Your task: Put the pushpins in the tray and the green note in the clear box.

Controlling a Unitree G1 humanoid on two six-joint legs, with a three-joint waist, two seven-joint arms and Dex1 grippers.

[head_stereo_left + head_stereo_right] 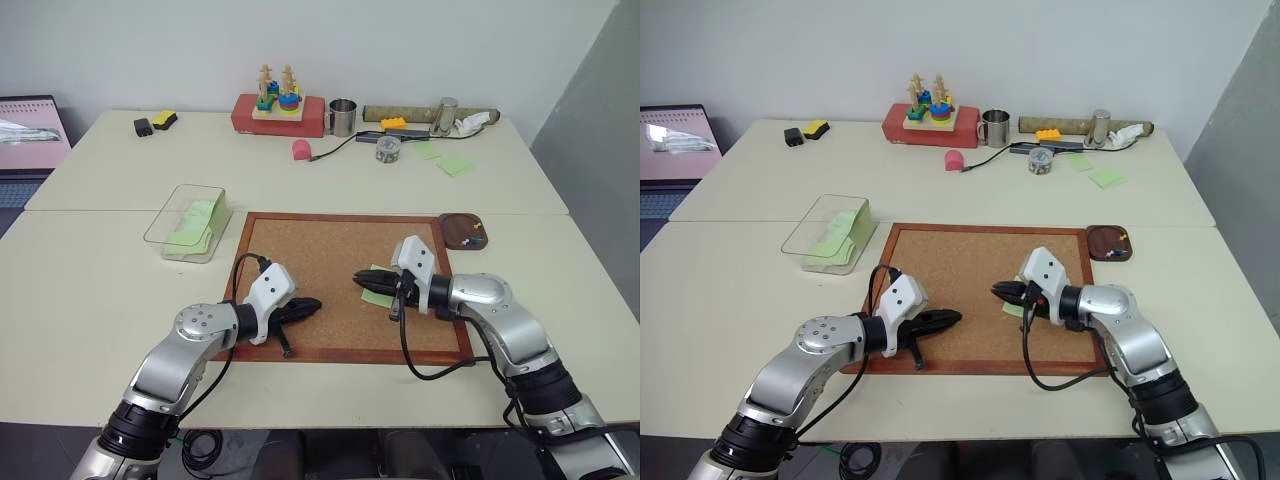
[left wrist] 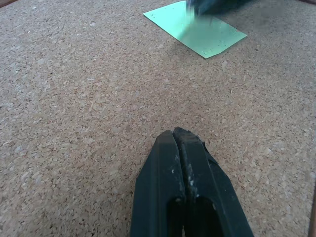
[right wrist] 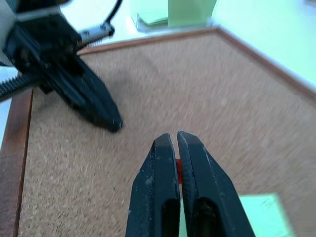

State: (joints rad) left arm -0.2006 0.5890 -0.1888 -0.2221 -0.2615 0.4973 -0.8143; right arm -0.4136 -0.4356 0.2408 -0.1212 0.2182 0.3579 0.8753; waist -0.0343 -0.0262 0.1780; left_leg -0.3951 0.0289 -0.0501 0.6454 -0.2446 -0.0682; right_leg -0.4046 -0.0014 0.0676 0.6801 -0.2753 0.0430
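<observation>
The task looks partly done. On the big corkboard [image 1: 340, 285], in the middle of the near surface, the green note [image 1: 377, 295] is not yet moved; it lies flat toward the board's right side, under the right pincer [image 1: 362, 281]. That pincer hovers just above the note with its fingers clenched on something small and red [image 3: 177, 168], most likely a pushpin pulled from the note. The left pincer [image 1: 312, 305] hangs over the board's near left part, clenched on nothing. The clear box [image 1: 189, 222], off the board's far left corner, already holds some green paper, seemingly a pile of other notes. The small brown tray [image 1: 465, 230], off the far right corner, has a few coloured specks in it, probably pushpins already dropped. So what is left, by my reading: carry this red pin to the tray, then lift the note into the box.

The surface [image 1: 80, 300] is pale cream and seems to be several tables pushed together. Along its far edge sit a red box with a stacking toy [image 1: 279, 112], a metal mug [image 1: 342, 117], a cardboard tube [image 1: 420, 114] and loose green notes [image 1: 455, 165]. A laptop [image 1: 30, 135] sits at the far left. Behind is a plain pale wall.
</observation>
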